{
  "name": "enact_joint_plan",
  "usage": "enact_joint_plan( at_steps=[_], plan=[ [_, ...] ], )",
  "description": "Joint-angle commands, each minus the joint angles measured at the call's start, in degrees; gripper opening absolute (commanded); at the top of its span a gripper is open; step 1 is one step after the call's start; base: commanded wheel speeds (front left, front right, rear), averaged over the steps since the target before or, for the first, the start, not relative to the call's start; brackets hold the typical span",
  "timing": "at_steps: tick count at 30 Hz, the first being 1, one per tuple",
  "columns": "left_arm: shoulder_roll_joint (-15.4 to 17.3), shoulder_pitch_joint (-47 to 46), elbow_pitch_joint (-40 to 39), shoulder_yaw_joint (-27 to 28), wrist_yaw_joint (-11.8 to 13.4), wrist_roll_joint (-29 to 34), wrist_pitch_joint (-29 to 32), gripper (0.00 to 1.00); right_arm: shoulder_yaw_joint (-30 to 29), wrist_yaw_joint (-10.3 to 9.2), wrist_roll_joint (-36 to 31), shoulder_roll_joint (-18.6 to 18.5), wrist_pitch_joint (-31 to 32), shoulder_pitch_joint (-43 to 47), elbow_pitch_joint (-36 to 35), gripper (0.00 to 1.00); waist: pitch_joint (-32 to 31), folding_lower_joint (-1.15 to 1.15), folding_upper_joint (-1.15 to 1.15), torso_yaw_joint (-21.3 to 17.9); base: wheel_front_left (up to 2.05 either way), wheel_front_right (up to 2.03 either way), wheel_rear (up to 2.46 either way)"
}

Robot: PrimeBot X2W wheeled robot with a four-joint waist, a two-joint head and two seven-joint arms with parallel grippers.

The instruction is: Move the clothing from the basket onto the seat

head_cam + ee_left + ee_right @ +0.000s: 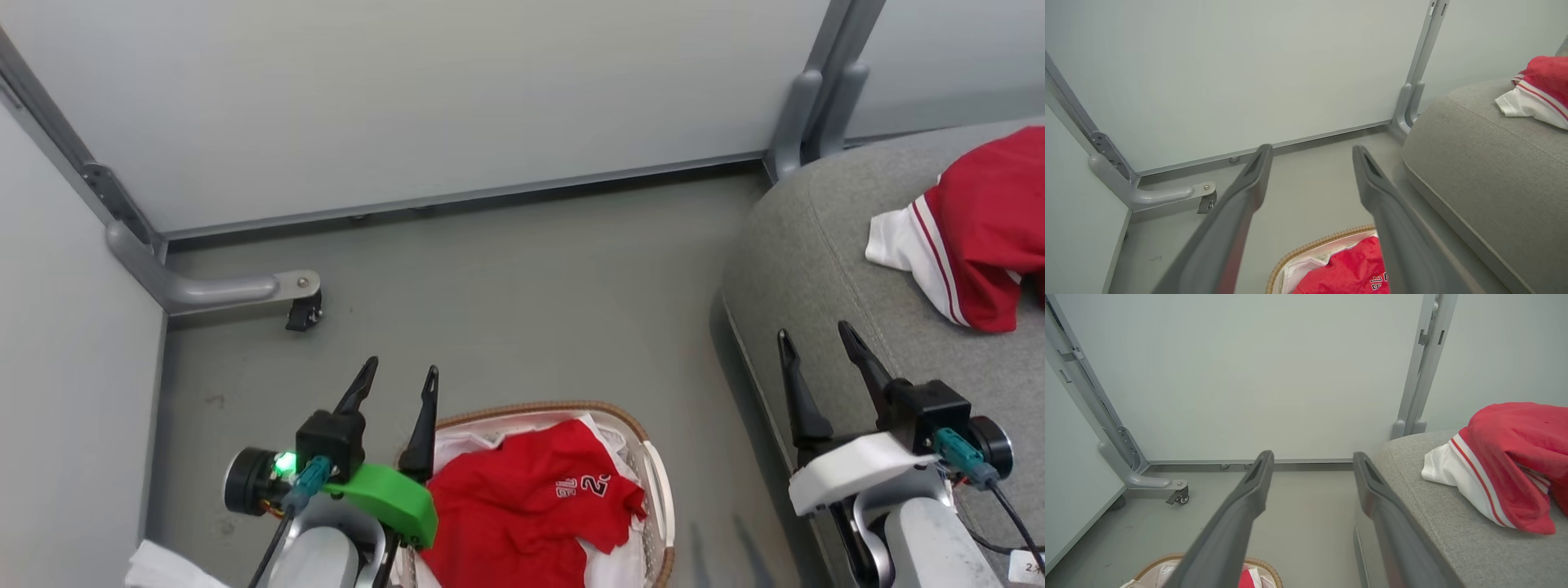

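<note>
Clothing (pixel 522 498) in no grip yet. Left claw (pixel 402 367) released, spread wide and empty, raised over the left edge of the basket (pixel 539 406), probably so as to drop straight onto the red fabric with white numerals heaped on the white liner (pixel 465 445). Right claw (pixel 815 331) likewise released and bare, hanging over the front edge of the seat (pixel 816 245), apart from the basket and perhaps waiting there as the receiving side.

Further out on the seat, a second red piece (pixel 988 220) with white stripes, lying crumpled towards the far right. Task judged partly done, with the numbered piece left to carry over.

Basket down on the floor (pixel 531 278) near the seat's rounded front, a strip of floor between them. Plenty of bare cushion short of the second red piece for laying down. Open floor ahead as far as the pale wall panels (pixel 408 106). One panel foot (pixel 245 287) with a caster off to the left, well clear.
</note>
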Motion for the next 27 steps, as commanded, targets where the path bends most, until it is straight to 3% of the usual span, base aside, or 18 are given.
enact_joint_plan(
  at_steps=[1, 12, 19, 27],
  plan=[
    [0.10, -2.69, 1.63, -0.77, -0.37, -0.13, 0.04, 1.00, 0.24, -0.08, -0.67, -0.23, -0.28, -1.64, -0.45, 1.00, 5.96, 0.00, 0.00, -3.53, 0.00, 0.00, 0.00],
    [0.23, -15.78, 20.26, -9.46, -0.81, 3.17, 0.03, 1.00, 5.05, -0.08, 1.05, -0.19, -0.27, -11.32, -2.30, 1.00, 23.04, 0.00, 0.00, -13.68, 0.00, 0.00, 0.00],
    [0.56, -20.95, 31.70, -12.03, -0.08, 5.06, 0.03, 1.00, 7.69, -0.08, 4.96, -0.16, -0.28, -14.84, -3.91, 1.00, 31.03, 0.00, 0.00, -18.79, 0.00, 0.00, 0.00],
    [2.99, -25.42, 36.37, -12.55, -0.29, 5.80, 0.03, 1.00, 10.32, -0.08, 9.36, -0.07, -0.28, -17.11, -5.13, 1.00, 38.01, 0.00, 0.00, -22.61, 0.00, 0.00, 0.00]
  ],
)
